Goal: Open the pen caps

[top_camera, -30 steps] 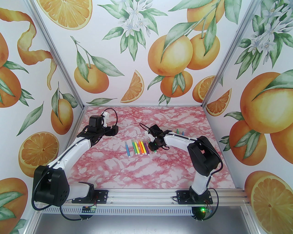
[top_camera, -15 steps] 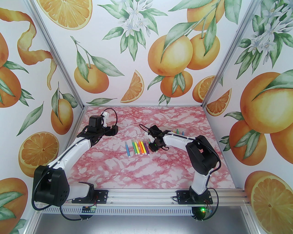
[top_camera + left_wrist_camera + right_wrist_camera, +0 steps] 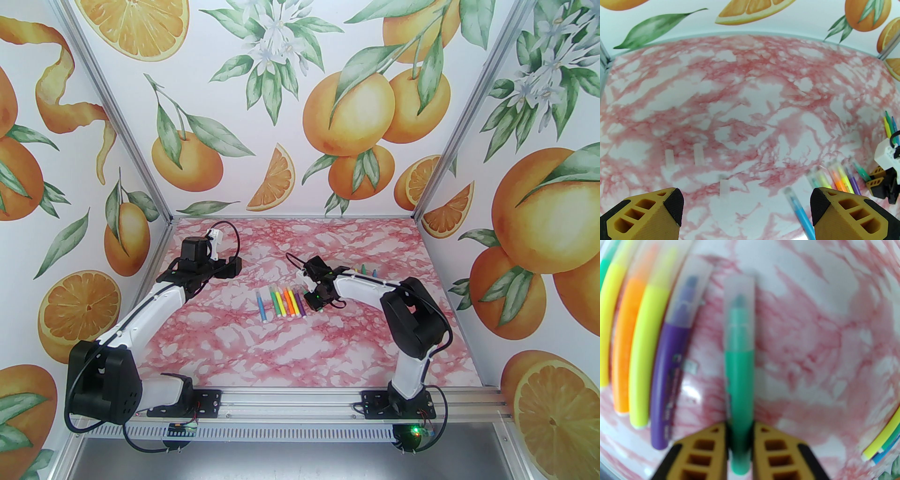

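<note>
A row of several pens (image 3: pixel 281 302) lies mid-table, each with a clear cap. My right gripper (image 3: pixel 740 439) is shut on the barrel of a green pen (image 3: pixel 739 385) at the row's right end, and its translucent pen cap (image 3: pixel 739 308) points away from me. Whether that pen is off the table I cannot tell. A purple pen (image 3: pixel 670 371) lies just left of it. My left gripper (image 3: pixel 745 206) hangs open over the left of the table, holding nothing. Three loose clear caps (image 3: pixel 698 154) lie ahead of it.
Uncapped pens (image 3: pixel 368 271) lie behind the right arm, near the back right. A blue pen (image 3: pixel 800 215) sits by the left gripper's right finger. Patterned walls close in the marble table (image 3: pixel 281 356) on three sides.
The right gripper's jaws have closed on the green pen. The right arm has shifted slightly. The left arm has stayed where it was.
</note>
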Action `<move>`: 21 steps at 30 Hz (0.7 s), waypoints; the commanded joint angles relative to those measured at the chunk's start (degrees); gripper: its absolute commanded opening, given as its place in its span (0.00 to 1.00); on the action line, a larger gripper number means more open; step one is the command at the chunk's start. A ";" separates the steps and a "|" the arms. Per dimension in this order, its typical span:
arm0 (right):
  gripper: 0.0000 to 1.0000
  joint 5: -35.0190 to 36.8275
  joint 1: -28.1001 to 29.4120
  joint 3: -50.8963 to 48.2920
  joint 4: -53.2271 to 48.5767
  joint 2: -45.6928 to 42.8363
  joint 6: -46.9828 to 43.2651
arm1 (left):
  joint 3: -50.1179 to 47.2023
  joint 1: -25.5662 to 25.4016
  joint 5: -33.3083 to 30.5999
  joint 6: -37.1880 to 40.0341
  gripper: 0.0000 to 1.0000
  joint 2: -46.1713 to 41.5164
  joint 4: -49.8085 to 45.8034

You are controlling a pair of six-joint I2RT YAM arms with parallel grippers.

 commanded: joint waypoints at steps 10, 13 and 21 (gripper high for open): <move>0.07 -7.53 -3.39 -5.88 9.67 -11.13 2.97 | 0.81 0.27 6.20 -3.31 0.91 1.58 1.74; 0.05 -8.79 -3.66 -7.47 12.20 -13.49 3.22 | 0.61 0.27 8.95 -4.66 0.90 1.69 3.07; 0.02 -14.38 -4.63 -9.80 18.30 -17.25 4.66 | -0.70 0.27 20.65 -10.91 0.86 3.00 9.08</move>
